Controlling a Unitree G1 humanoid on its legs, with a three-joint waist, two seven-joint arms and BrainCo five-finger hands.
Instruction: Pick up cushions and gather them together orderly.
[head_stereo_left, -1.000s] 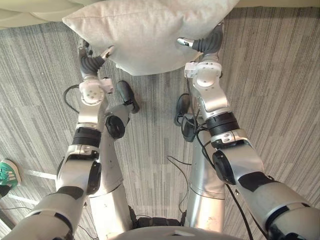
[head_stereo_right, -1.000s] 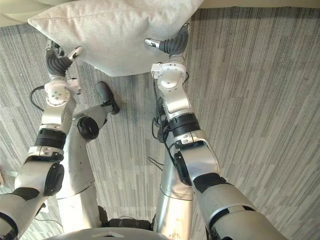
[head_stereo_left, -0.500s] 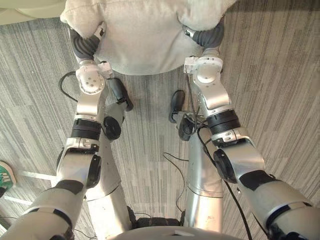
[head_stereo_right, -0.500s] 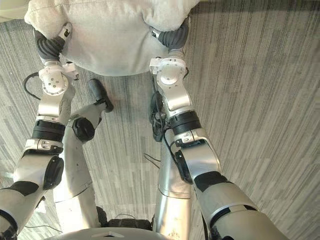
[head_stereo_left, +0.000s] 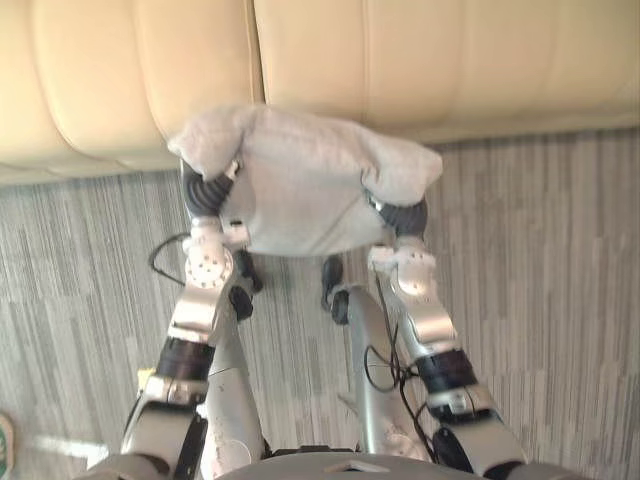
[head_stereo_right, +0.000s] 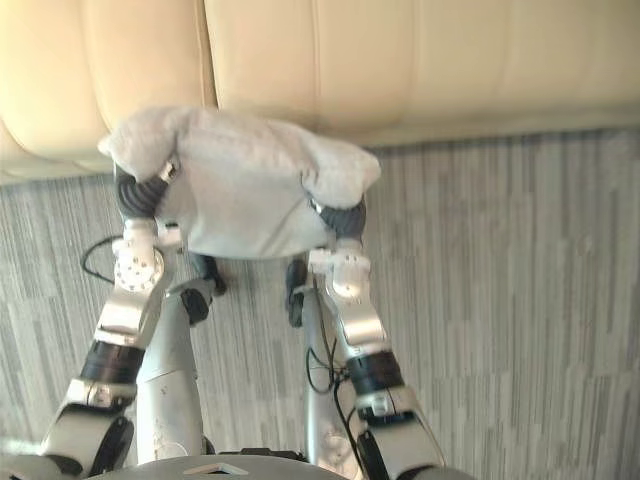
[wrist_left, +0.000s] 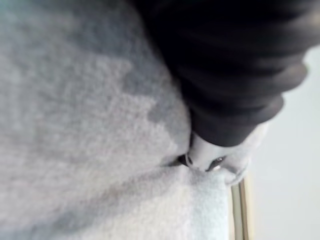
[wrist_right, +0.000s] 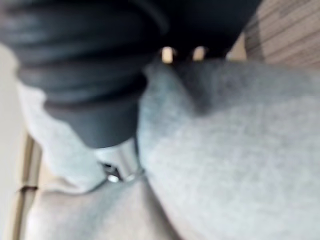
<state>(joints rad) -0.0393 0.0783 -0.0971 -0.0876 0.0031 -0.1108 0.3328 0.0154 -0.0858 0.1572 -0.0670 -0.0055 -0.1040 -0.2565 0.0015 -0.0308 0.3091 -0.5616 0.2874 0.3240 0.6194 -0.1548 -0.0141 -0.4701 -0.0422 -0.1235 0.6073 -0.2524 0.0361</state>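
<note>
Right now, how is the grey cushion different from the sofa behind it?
The cushion is grey, fuzzy and small; the sofa is cream, smooth and much bigger. The cushion is crumpled and held up between the left robot hand and right robot hand; the sofa stands on the floor. Both look soft.

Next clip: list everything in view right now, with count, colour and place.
cushion: one, light grey, held between both robot hands, in front of the sofa
sofa: one, cream, across the far side of the view
floor: grey striped carpet, under and around the robot
left robot hand: one, dark ribbed cover, sunk into the cushion's left end
right robot hand: one, dark ribbed cover, sunk into the cushion's right end
</note>
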